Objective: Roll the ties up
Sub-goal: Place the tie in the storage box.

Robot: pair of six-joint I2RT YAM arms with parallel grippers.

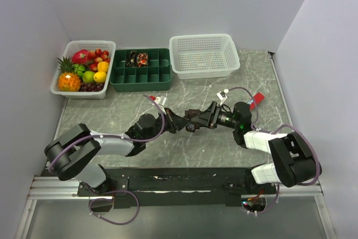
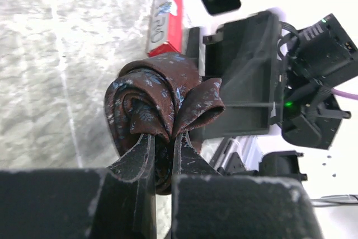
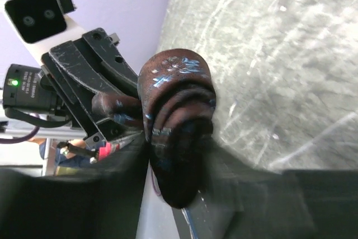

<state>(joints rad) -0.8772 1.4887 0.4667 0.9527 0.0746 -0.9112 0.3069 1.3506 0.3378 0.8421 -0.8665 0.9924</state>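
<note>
Two arms meet mid-table on one tie [image 1: 192, 121], wound into a tight coil. The left gripper [image 2: 161, 138] is pinched shut on the coil's core. The right gripper [image 3: 180, 163] straddles the coil, blurred, so whether it grips is unclear. Rolling looks nearly done. The next move probably calls for a secure hold before carrying it to the green tray [image 1: 140, 78].

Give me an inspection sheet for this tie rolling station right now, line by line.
Surface: grey marble-patterned tabletop, no spills seen.
Job's things: dark brown patterned fabric tie, rolled, between both grippers; more dark rolls in a green compartment tray.
Clutter: white basket of fruit; white mesh basket; small red flat bar.
Grippers: left gripper shut on the tie; right gripper around it, grip unclear.
Cables: purple cables looping off both arms.
Surroundings: plain white walls.
</note>
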